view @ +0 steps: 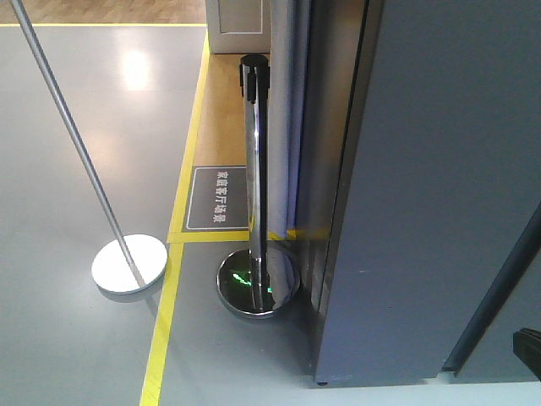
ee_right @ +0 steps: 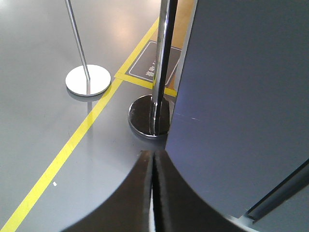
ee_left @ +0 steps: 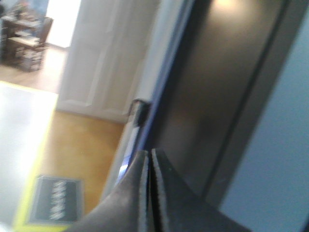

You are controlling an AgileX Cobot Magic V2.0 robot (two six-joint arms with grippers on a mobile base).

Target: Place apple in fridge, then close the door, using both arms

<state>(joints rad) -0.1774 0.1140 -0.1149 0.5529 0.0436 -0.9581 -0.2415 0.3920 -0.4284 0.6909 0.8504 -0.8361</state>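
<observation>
L gripper (ee_left: 150,191): fingers pressed together, only a thin dark seam between them, nothing held. Tips point at the fridge (ee_left: 227,92), dark grey outer face close ahead and to the right; view is blurred, so contact w/ the face can't be told. A dark vertical groove runs down that face right of the tips. Left of the tips a pale blue-white edge strip, then white panelling, wood floor and a grey floor sign (ee_left: 55,207) w/ a yellow border.

R gripper (ee_right: 152,193): fingers also closed flat on each other, empty. Grey fridge side (ee_right: 241,106) sits just right of and above the tips; its lower left corner edge drops to the floor near the fingers. Straight ahead, the chrome stanchion (ee_right: 161,63) w/ its round base just beside that edge. 2nd pole w/ white disc base (ee_right: 88,79) well apart to the left. Yellow floor line (ee_right: 72,140) runs diagonally left of the gripper; open grey floor on that side.

Front view: fridge (view: 423,186) fills the right half, door looks shut against the body, no white interior showing. Stanchion (view: 255,169) stands just left of the fridge's front corner, base near it. Slanted pole and white base (view: 128,264) farther left, w/ bare grey floor between. Small black part at the bottom right corner, too little in view to name.

Apple: not in any view; where it is can't be told.
</observation>
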